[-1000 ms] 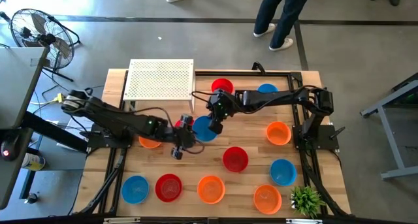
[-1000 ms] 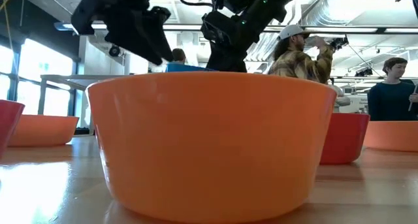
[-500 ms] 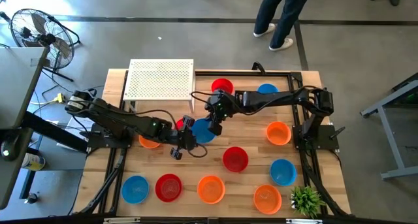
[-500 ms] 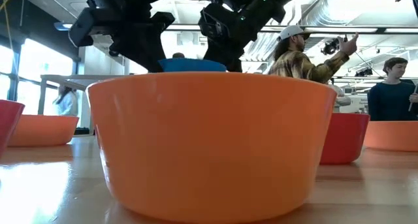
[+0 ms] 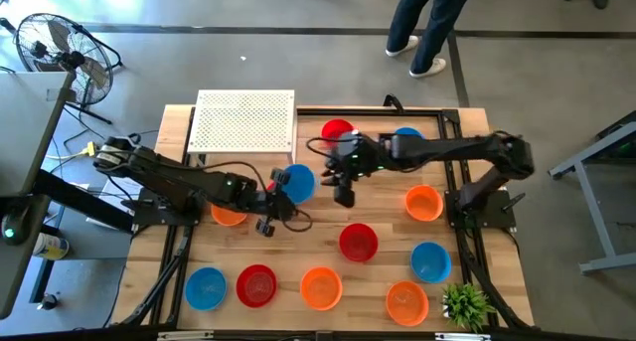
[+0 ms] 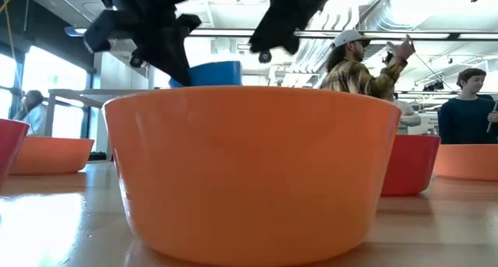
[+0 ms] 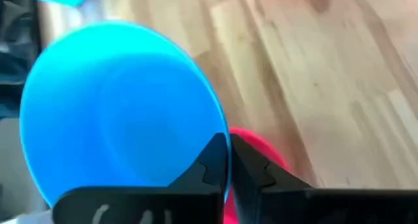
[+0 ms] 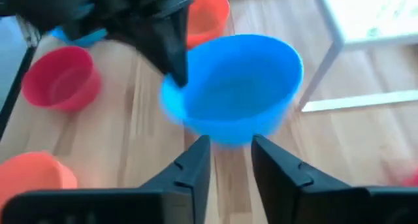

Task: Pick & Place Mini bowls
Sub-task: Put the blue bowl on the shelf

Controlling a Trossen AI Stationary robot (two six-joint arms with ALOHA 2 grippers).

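A blue mini bowl point(image 5: 297, 182) hangs above the middle of the table, and my left gripper point(image 5: 279, 190) is shut on it. It also shows in the left wrist view point(image 7: 117, 113), in the right wrist view point(image 8: 235, 87) and in the low view point(image 6: 212, 72). My right gripper point(image 5: 341, 187) stands open just to the bowl's right, its fingers point(image 8: 196, 162) clear of it. A red mini bowl point(image 7: 258, 149) stands on the table under the blue one. More red, blue and orange mini bowls stand around the table. My left gripper pinches the blue bowl's rim point(image 7: 221, 140) on the side toward the table's left, one finger inside the bowl and one outside. The fingers point(image 8: 171, 51) come slanting down from the left. The bowl is lifted clear of the table, its mouth up.
A white perforated stand point(image 5: 245, 120) fills the far left of the table. Bowls stand along the near edge point(image 5: 321, 286) and on the right point(image 5: 423, 202), with a red one point(image 5: 358, 242) in the middle. A green plant point(image 5: 465, 303) sits at the near right corner. People stand beyond the table.
My left gripper has shut on the blue bowl's rim. My right gripper, which held the bowl, has opened and drawn back toward the table's right edge. The bowl has shifted a little toward the left and far side and stays clear of the table.
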